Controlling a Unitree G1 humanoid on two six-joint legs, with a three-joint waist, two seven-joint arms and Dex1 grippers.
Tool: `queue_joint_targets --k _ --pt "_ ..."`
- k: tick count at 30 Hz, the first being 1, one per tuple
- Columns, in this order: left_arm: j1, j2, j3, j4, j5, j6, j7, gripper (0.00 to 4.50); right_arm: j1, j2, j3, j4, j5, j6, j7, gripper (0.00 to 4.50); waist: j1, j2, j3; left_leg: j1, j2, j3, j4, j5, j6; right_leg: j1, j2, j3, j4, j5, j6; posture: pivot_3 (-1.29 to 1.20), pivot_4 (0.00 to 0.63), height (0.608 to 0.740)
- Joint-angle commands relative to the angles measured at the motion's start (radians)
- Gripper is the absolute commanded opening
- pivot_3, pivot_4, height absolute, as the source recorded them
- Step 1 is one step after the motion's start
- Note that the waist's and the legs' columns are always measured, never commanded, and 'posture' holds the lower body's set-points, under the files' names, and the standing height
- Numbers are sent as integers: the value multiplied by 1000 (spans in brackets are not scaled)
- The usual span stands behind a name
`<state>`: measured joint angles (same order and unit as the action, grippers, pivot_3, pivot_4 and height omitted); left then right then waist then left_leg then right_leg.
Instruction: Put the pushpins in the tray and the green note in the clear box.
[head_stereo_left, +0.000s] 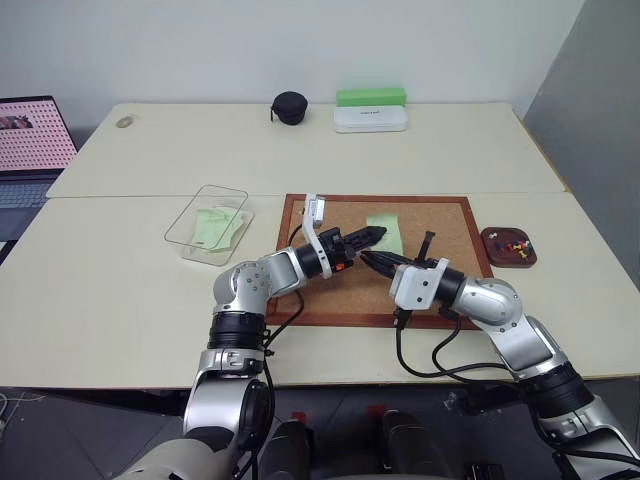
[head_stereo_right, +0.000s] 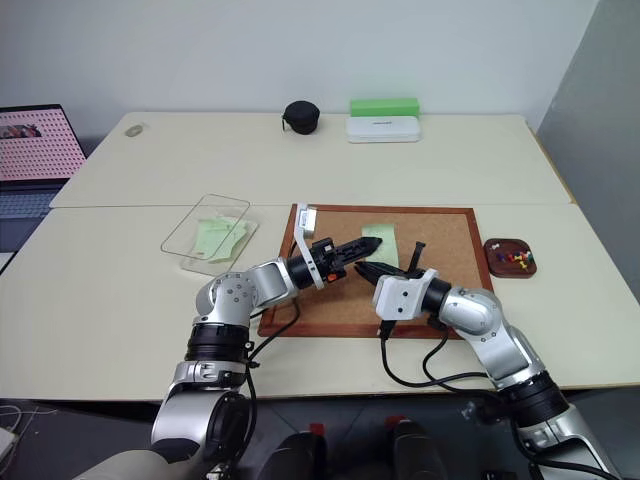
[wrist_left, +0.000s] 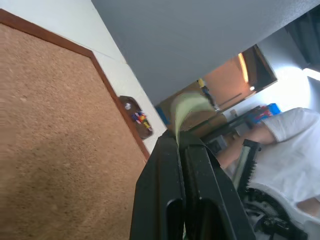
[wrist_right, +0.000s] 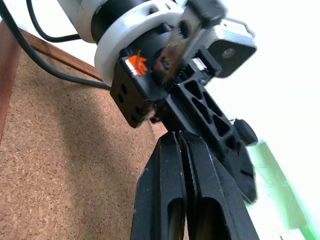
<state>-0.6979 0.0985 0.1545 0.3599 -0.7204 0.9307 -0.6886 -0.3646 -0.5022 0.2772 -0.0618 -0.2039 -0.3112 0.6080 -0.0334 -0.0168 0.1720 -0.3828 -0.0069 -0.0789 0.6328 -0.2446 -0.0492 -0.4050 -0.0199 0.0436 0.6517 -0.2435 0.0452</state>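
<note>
The pale green note (head_stereo_left: 390, 243) is held up above the cork board (head_stereo_left: 440, 225), and my left gripper (head_stereo_left: 377, 236) is shut on its near edge. In the left wrist view the note (wrist_left: 189, 107) curls up from between the closed fingers. My right gripper (head_stereo_left: 368, 259) is shut just beside the left one over the board, and I see nothing between its fingers. The clear box (head_stereo_left: 188, 232) stands left of the board with pale green slips inside. The small reddish-brown tray (head_stereo_left: 495, 255) sits right of the board and holds coloured pushpins (head_stereo_left: 516, 243).
At the table's far side are a black round case (head_stereo_left: 290, 108), a white oblong case (head_stereo_left: 370, 120) and a bright green box (head_stereo_left: 371, 97). A laptop (head_stereo_left: 30, 140) stands at the far left. A person in white (wrist_left: 295, 150) shows beyond the table.
</note>
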Motion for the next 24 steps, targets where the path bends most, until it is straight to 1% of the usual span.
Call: queue_joint_targets --k 1,7,11,13,16,17,20,24 --pt "-23 23 -15 36 47 -75 -27 18 -17 10 -39 -90 50 29 5 0 1 0 0 0 0 0 0 0 0 0 0 0 0 0 0 0 150 740" --pt "-29 31 -20 70 71 -106 -53 18 -1 15 -52 -126 70 75 6 0 1 0 0 0 0 0 0 0 0 0 0 0 0 0 0 0 150 740" --pt "-21 25 -59 50 100 -131 -68 18 26 52 -112 -161 145 187 -37 0 1 0 0 0 0 0 0 0 0 0 0 0 0 0 0 0 150 740" --pt "-10 35 -109 8 131 -158 -93 18 35 85 -174 -166 190 294 -82 0 1 0 0 0 0 0 0 0 0 0 0 0 0 1 -2 0 150 740" --pt "33 77 -284 -93 280 -324 -167 18 56 122 -283 -134 221 456 -182 0 2 0 0 -1 0 0 0 0 0 0 0 0 0 2 -3 0 150 740" --pt "44 85 -320 -112 315 -370 -179 18 59 128 -303 -128 219 495 -205 0 4 0 0 0 0 0 0 0 0 0 0 0 0 2 -4 0 150 740" --pt "55 64 -370 -182 358 -468 -181 18 56 140 -380 -102 216 611 -285 0 7 0 0 -1 0 0 0 0 0 0 -1 0 0 3 -5 0 150 740" --pt "49 55 -481 -237 496 -667 -179 18 0 163 -523 -35 255 793 -413 0 8 0 0 -2 0 1 0 0 1 -1 -1 1 0 3 -5 0 150 740"
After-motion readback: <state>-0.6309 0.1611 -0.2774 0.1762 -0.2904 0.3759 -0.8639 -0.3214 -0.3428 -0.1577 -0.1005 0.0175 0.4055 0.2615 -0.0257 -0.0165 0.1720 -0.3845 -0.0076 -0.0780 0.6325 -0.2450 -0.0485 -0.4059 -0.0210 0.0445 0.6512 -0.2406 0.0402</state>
